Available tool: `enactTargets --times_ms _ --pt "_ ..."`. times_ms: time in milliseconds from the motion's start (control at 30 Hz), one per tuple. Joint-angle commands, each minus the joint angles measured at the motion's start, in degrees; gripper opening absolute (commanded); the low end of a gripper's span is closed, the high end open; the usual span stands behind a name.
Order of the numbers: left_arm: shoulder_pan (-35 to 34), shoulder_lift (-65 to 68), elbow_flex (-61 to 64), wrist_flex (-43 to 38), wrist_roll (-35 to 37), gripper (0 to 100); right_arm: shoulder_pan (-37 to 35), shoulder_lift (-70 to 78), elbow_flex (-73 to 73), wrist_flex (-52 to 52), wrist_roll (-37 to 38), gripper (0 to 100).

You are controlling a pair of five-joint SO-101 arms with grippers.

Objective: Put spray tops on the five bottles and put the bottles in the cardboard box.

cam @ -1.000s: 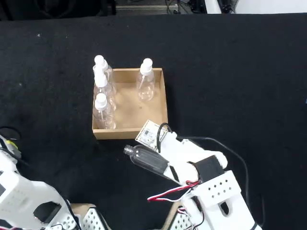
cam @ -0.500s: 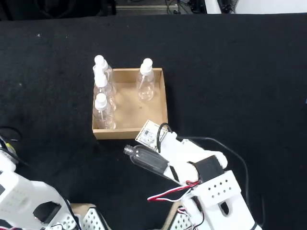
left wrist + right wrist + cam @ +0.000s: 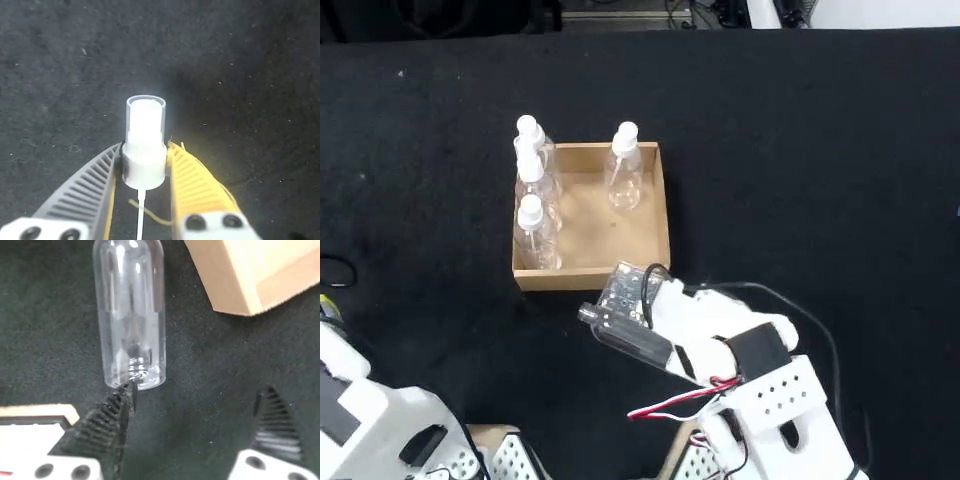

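The left arm is folded low at the near left corner of the black table (image 3: pixel 800 150). The left gripper (image 3: pixel 144 146) is clamped on a white spray top (image 3: pixel 145 117), dip tube hanging between its fingers.

The right arm extends towards the brown cardboard box (image 3: pixel 580 279). The right gripper (image 3: pixel 196 390) is spread wide. An uncapped clear plastic bottle (image 3: pixel 130 310) lies on its side just beyond one fingertip, near the box.

Four capped clear bottles (image 3: pixel 623 170) stand upright in the box.
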Motion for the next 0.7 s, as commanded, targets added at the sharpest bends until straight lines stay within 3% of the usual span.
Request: enactTargets --times_ms 0,167,367,667 --pt "2.51 -3.78 0.75 -0.79 1.58 4 -7.3 0.57 -5.05 0.62 -3.69 35.7" --pt "2.15 -3.69 1.1 -2.37 4.13 4 -19.25 6.2 -4.79 -3.16 -11.52 35.8" --pt "-0.31 -4.22 1.54 -2.73 3.96 4 -18.29 18.95 -5.32 -12.22 -13.27 36.0" --pt "-1.01 -4.22 1.54 -2.73 3.96 4 -18.2 24.75 -2.95 -20.92 -17.76 36.0"
